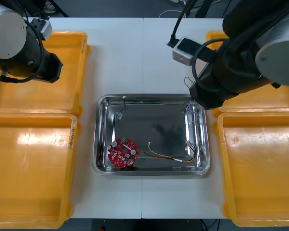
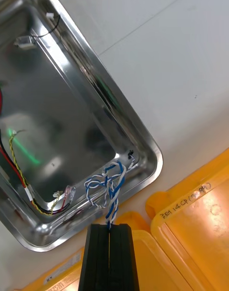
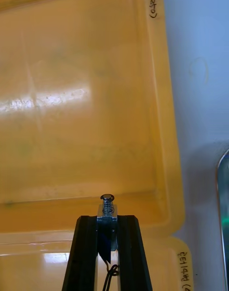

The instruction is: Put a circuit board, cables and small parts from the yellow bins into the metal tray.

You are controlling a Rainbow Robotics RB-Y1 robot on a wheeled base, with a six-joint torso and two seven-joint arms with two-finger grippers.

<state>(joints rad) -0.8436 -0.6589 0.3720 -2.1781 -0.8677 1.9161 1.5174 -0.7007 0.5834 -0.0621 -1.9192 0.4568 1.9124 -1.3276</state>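
The twisted blue and white cable (image 2: pixel 106 188) is pinched at one end between the clenched fingers of the right gripper (image 2: pixel 109 225). Its loops hang over the corner of the metal tray (image 1: pixel 149 171), at about 1 o'clock from the tray's middle. Held so, it is judged likely to drop inside the rim when let go, though the strands hang close to the wall and could be caught on it.

A small metal part (image 3: pixel 108 206) is grasped between the fingers of the left gripper (image 3: pixel 108 218) above the far left yellow bin (image 3: pixel 95 104), at about 10 o'clock from the tray, apparently raised for carrying across.

Within the tray, a round red circuit board (image 1: pixel 123 153) is seen at 7 o'clock, a red and yellow cable (image 1: pixel 166 156) at 5 o'clock and a black cable (image 1: pixel 121 107) at 11 o'clock. The tray's middle is bare, so room is left for both loads. The black cable lies nearest the left gripper's likely way in.
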